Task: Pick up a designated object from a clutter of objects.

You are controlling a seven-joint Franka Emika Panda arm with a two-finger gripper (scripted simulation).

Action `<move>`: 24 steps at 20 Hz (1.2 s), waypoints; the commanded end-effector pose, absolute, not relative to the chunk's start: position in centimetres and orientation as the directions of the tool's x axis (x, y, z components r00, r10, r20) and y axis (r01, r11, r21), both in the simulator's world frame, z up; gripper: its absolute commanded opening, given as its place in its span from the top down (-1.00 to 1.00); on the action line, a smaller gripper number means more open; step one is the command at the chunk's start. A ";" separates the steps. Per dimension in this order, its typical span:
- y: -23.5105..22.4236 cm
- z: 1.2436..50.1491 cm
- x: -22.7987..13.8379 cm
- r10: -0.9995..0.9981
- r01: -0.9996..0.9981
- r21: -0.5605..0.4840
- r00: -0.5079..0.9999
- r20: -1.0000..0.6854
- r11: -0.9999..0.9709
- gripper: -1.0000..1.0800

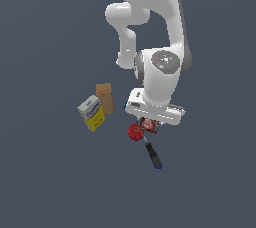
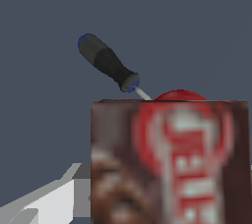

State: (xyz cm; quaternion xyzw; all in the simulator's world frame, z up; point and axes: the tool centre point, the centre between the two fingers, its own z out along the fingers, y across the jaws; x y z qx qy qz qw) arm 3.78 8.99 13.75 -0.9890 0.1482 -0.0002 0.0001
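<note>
The designated object, a dark brown and red box [image 1: 149, 125] with white lettering, sits directly under my hand in the exterior view. In the wrist view the same box [image 2: 170, 161] looms very close and blurred. My gripper [image 1: 148, 123] is down at the box. One pale finger [image 2: 47, 202] shows right beside the box's edge; the other finger is hidden, so the grip cannot be judged. A red apple [image 1: 134, 132] touches the box; its top [image 2: 179, 95] peeks over the box's edge.
A black-handled, blue-tipped screwdriver [image 1: 153, 156] lies just beyond the apple, also seen as the screwdriver [image 2: 108, 63] in the wrist view. A yellow-blue-white box [image 1: 91, 113] and a tan box [image 1: 105, 97] stand together towards the exterior view's left.
</note>
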 end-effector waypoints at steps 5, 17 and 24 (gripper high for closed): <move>3.5 19.9 2.2 -0.293 -0.293 -0.002 0.956 0.000 -0.956 1.00; -6.5 31.4 -0.3 -0.293 -0.293 -0.004 0.956 -0.001 -0.956 1.00; -11.3 36.8 -1.2 -0.294 -0.294 -0.002 0.956 -0.001 -0.956 1.00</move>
